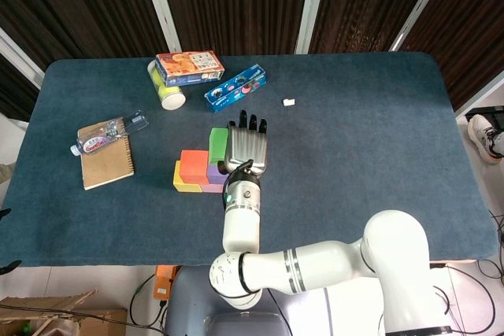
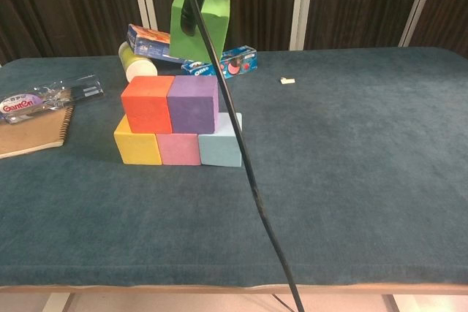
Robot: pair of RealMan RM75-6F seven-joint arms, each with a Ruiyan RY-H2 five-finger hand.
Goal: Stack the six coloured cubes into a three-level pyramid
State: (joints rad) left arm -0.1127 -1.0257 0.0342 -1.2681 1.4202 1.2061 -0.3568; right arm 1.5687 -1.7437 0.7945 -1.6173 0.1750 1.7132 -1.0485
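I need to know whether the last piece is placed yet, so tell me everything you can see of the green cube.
The green cube is a plain, matte, bright green block, foam-like by its look. The right hand holds it in the air, slightly tilted, above the purple cube of the second level. In the chest view a clear gap separates it from the stack, so only the hand touches it. It is not yet placed.
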